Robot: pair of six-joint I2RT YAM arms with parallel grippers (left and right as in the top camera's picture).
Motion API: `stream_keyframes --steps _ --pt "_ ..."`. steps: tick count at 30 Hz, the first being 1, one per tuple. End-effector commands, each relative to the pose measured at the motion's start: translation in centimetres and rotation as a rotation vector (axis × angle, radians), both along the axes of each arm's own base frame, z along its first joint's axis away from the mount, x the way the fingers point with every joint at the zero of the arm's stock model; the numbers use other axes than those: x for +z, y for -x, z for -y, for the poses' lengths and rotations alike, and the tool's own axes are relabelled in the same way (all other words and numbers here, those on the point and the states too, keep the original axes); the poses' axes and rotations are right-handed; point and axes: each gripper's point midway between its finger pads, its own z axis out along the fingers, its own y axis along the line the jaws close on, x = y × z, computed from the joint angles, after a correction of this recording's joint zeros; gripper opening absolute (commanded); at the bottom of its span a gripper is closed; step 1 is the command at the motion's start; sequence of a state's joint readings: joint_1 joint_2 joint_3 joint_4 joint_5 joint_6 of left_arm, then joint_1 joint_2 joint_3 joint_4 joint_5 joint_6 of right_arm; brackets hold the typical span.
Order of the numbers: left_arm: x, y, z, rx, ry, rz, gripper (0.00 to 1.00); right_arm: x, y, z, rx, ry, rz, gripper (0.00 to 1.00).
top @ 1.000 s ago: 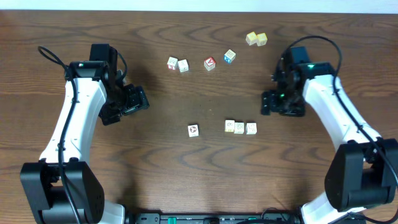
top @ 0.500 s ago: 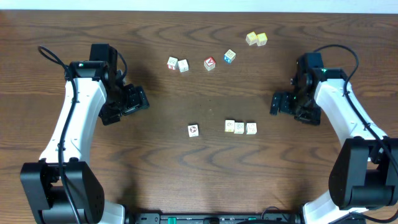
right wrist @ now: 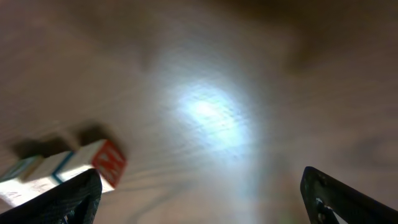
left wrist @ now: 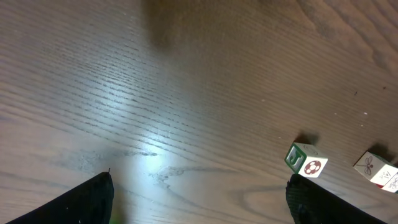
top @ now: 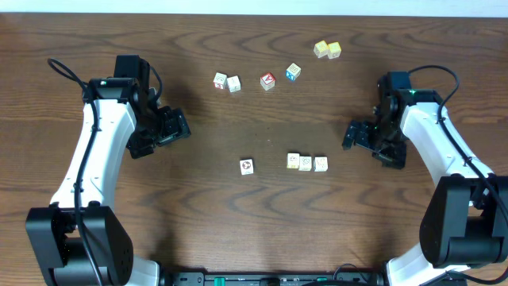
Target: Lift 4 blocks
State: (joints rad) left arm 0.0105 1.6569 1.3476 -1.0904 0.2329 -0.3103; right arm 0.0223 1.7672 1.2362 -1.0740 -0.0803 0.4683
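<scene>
Gap between lone block (top: 247, 166) and three-block row (top: 305, 163)

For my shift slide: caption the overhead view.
Left end effector and right end effector, both open, flank three cream blocks in a row and a fourth block apart; none lifted.

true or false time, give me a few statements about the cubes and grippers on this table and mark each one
1. The left gripper and the right gripper both stand open, holding nothing. True.
2. The three whitish-cream cubes sit side by side in a row. True.
3. The lone cream cube with a red picture touches that row. False: it stands apart from it, on the left arm's side.
4. The two pale yellow cubes lie between the grippers. False: they sit near the far edge of the wooden table.
</scene>
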Motion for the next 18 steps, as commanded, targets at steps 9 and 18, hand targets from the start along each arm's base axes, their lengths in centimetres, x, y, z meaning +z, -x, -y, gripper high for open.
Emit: stream_keyframes --steps 9,18 --pt "-0.2 0.2 -0.2 0.008 -0.008 -0.006 0.89 1.9 -0.2 5.4 -0.327 0.279 0.047 0.99" --pt "-0.2 0.3 -0.2 0.03 -0.006 -0.014 0.89 0.4 -0.8 3.6 -0.329 0.174 0.066 0.99"
